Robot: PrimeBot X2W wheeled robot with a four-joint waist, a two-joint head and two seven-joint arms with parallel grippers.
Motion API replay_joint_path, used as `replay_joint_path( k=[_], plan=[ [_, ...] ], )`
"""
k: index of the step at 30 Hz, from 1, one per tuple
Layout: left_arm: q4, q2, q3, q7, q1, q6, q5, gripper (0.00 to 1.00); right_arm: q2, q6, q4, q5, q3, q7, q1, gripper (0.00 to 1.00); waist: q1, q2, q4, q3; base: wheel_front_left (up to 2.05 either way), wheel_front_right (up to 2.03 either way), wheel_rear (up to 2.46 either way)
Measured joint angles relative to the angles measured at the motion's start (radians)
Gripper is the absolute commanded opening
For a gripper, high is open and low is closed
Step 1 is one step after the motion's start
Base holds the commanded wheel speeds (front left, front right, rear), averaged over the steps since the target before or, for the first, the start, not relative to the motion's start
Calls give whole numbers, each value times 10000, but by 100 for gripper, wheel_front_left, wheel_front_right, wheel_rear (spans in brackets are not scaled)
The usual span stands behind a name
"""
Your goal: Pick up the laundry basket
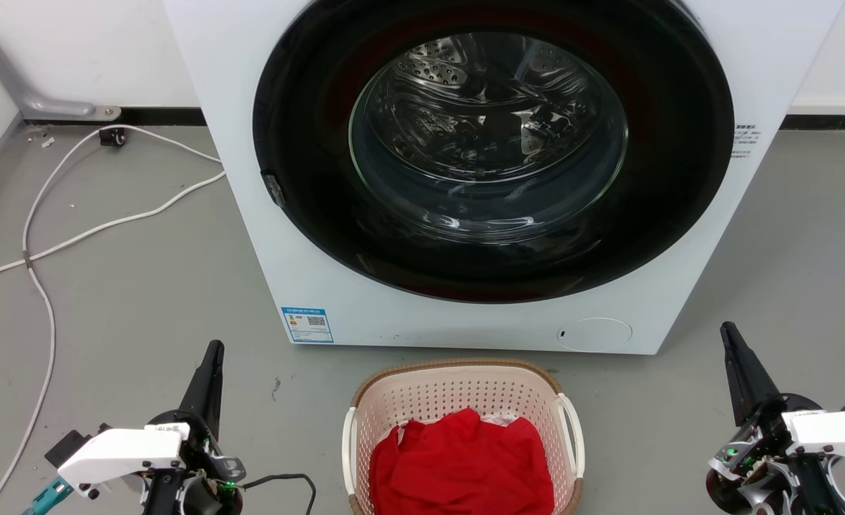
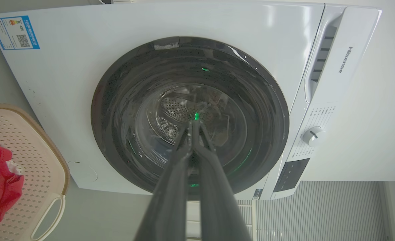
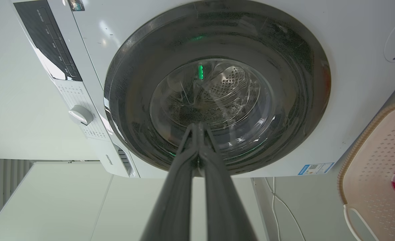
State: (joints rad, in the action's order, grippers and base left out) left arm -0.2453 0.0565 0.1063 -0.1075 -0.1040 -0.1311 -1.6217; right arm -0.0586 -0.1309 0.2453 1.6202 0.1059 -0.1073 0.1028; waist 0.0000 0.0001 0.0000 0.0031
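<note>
- Laundry basket (image 1: 458, 392) on the floor (image 1: 143, 300), just before the washer (image 1: 322, 272), red cloth (image 1: 458, 465) inside.
- Left gripper (image 1: 214, 349) and right gripper (image 1: 728, 330) flanking it, well apart, fingers pressed together, empty.
- Risk: uneven hold on the white handles (image 1: 574, 436), tilting it and spilling cloth.

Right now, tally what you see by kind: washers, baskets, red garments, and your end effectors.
Washer: 1
Laundry basket: 1
Red garment: 1
End effectors: 2, the left end effector and the right end effector, both shut
Total: 5
</note>
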Motion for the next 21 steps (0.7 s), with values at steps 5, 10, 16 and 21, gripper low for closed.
replay_joint_path(
  k=[5,10,16,21],
  plan=[
    [0,-4,4,-2,-2,0,10,0,4,0,0,-6,6,-2,0,0,0,0,0,0,0,0,0],
    [0,-6,10,-29,-3,0,12,0,6,0,0,-8,12,-4,0,0,0,0,0,0,0,0,0],
    [0,-8,12,-31,-4,0,13,0,10,0,2,-10,17,-8,0,0,0,0,0,0,0,0,0],
    [-2,-12,15,-38,-5,0,40,0,12,0,2,-12,21,-31,0,0,0,0,0,0,0,0,0]
  ],
)
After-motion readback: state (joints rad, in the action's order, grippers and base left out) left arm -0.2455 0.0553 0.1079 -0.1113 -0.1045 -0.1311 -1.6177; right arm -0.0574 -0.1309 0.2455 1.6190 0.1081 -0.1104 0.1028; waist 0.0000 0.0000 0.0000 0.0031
